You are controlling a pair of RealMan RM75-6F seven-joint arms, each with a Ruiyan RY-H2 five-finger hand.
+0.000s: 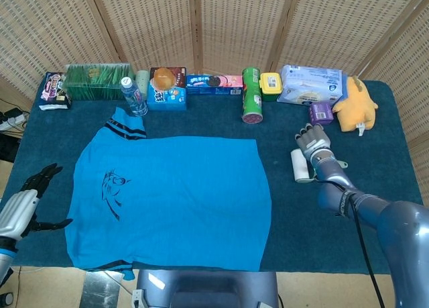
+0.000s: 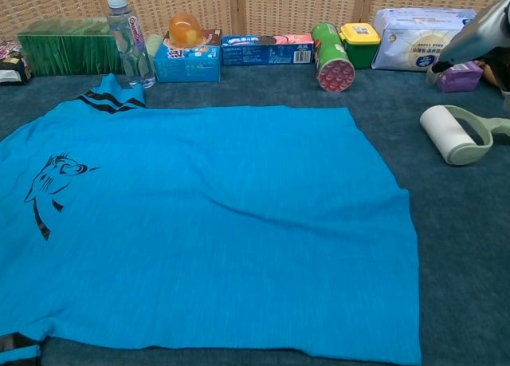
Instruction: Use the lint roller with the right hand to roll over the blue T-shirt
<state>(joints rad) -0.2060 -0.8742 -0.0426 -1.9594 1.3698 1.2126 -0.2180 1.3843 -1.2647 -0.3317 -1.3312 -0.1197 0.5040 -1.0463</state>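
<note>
The lint roller (image 2: pixel 453 131) lies on the dark table cloth (image 1: pixel 375 207), well to the right of the blue T-shirt (image 1: pixel 174 200).
It looks light, hard and sticky on its white drum, so grab the thin green handle; the right hand (image 1: pixel 311 144) hovers beyond it, fingers apart, holding nothing; the left hand (image 1: pixel 27 200) is spread and holds nothing too; the shirt looks soft and may bunch up.

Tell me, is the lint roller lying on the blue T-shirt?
No. In the chest view the lint roller lies on the dark blue table cover, apart from the right edge of the blue T-shirt.
</note>
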